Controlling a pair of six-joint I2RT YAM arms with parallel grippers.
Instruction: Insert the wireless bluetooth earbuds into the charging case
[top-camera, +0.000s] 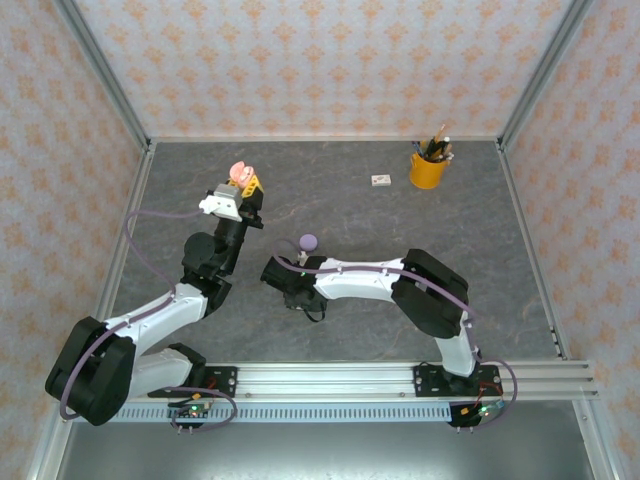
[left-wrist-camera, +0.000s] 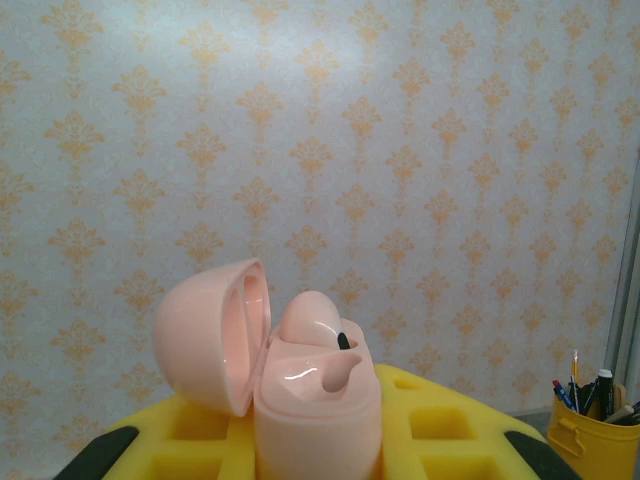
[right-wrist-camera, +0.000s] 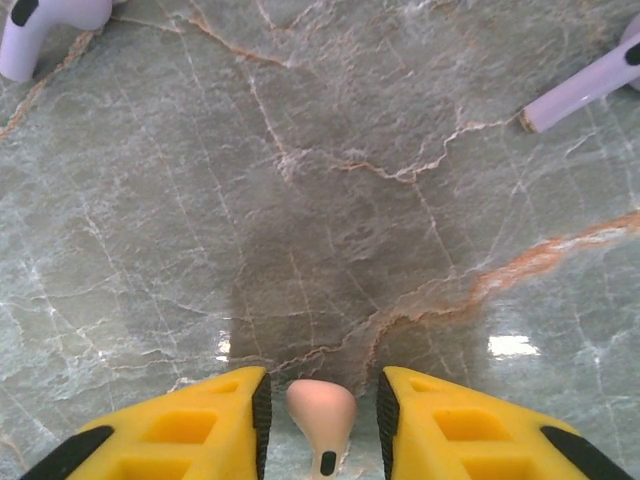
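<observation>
the left claw is clamped on the open pink charging case, held upright with its lid tipped left and one pink earbud seated inside. the right claw stands narrow, straddling a second pink earbud on the marble surface without touching it. beyond lie a lilac earbud far left and a second lilac earbud far right, well apart.

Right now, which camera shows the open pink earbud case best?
The left wrist view. The pale pink round plastic charging case sits close up there, lid open, a pale pink earbud seated inside. In the top external view it is a tiny pink blob.
</observation>
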